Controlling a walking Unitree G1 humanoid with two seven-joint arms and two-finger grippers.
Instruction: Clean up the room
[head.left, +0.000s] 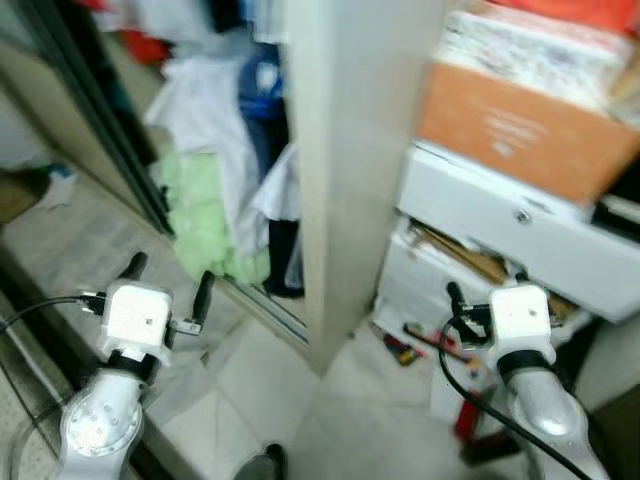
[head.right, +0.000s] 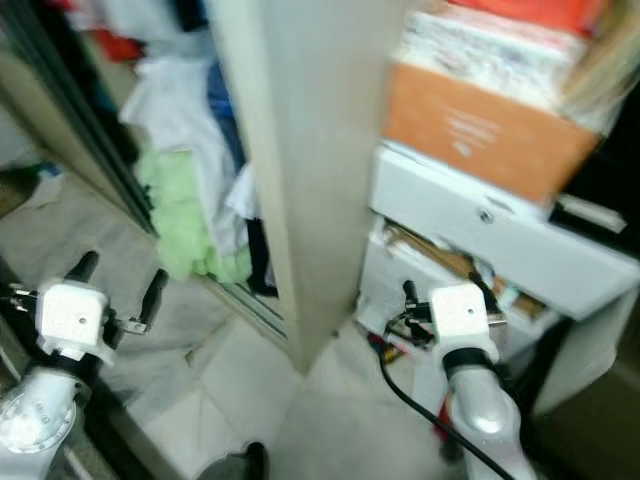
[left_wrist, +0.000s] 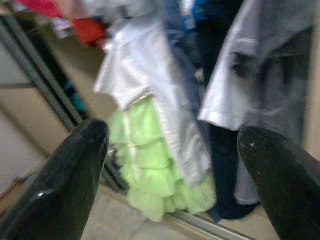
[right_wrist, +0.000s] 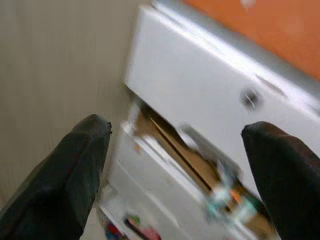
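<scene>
Landmark: the pale wardrobe post (head.left: 355, 150) stands upright in the middle of your forward view; every place below is given from it.

Floor: you look down on pale stone tiles (head.left: 250, 395) at the foot of the post; a dark sliding-door track (head.left: 110, 120) runs away from the post on the robot's left.

Clothes: to the left of the post, white, blue and dark garments (head.left: 235, 110) hang crowded together. A light green ruffled piece (left_wrist: 150, 165) hangs lowest among them, its hem close to the door track.

Drawers: to the right of the post stands a white drawer unit (head.left: 500, 225). Its top drawer juts out, and the one below is open, with papers and cardboard (right_wrist: 185, 155) showing inside.

Boxes: an orange box (head.left: 510, 125) sits on top of the drawer unit, with a blurred stack above it.

Clutter: small red and dark tools (head.left: 415, 345) lie on the floor just beside the base of the drawers, near the post.

Left gripper (head.left: 170, 283): you hold it above the floor left of the post, pointed at the clothes, its fingers (left_wrist: 55, 185) spread wide and holding nothing.

Right gripper (right_wrist: 175, 165): you hold it right of the post, facing the drawers, its fingers (right_wrist: 65, 180) likewise wide apart and holding nothing.

Image quality: both forward views are blurred.
</scene>
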